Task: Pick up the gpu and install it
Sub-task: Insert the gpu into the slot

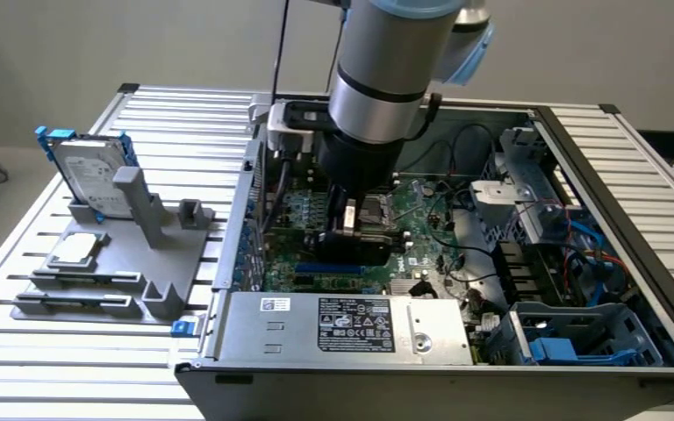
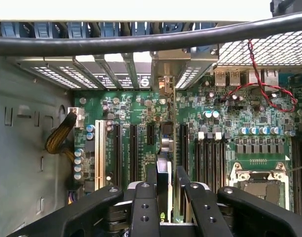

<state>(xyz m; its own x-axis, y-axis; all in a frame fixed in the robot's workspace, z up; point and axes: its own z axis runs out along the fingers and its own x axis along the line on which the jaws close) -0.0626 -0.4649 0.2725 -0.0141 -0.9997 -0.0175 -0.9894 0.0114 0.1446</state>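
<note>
**Gripper clamped on gpu inside the case, card lined up over the expansion slots**

Exterior view: the arm reaches down into the open computer case. The gripper is low over the motherboard, closer to the case wall on the exterior view's left.

Wrist view: the gripper is narrow, with its fingers pinching the gpu from both sides. The card is seen edge-on and upright, running from between the fingers toward the rear wall. Its far end is at a silver bracket by the slot covers. The card lies parallel to the black expansion slots, with slots on either side of it. Can't tell whether its lower edge is in a slot or just above one. A white slot is off to one side, apart from the card, and the CPU socket is on the other side. Red wires loop near the rear ports. A thick black cable crosses close to the camera.

Outside the case, on the exterior view's left, a gray fixture tray sits on the slatted table. It holds a hard drive standing upright, a processor chip lying flat, and memory sticks in grooves. The power supply is at the near edge of the case, and a blue drive caddy is at the near corner on the exterior view's right.
</note>
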